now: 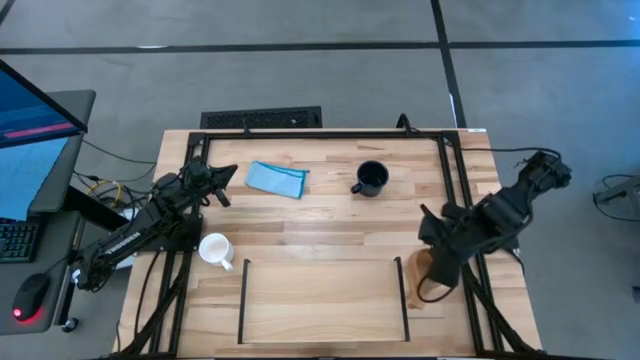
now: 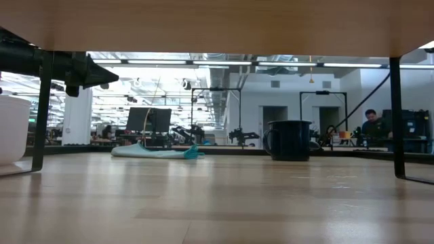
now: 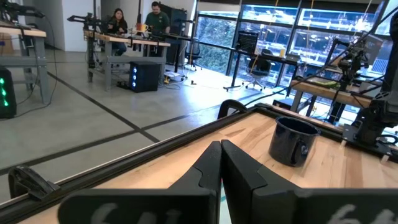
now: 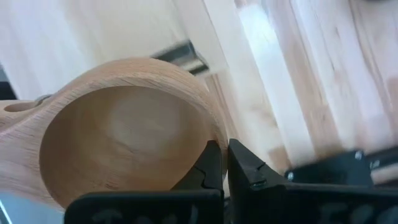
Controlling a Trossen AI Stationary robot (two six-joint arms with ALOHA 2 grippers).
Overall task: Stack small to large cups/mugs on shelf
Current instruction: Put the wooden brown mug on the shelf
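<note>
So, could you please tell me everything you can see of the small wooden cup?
The wooden cup is tan, with visible grain, a rounded empty bowl and a flat handle pierced by a small hole. It is over the table's right side, just outside the shelf's right rail. The right gripper is shut on its rim, one finger inside and one outside. It is lifted off the table.

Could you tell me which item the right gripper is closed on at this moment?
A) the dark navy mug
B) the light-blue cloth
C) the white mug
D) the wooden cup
D: in the right wrist view the right gripper is pinched on the rim of the wooden cup, while the white mug, dark navy mug and light-blue cloth lie apart from it on the table.
</note>
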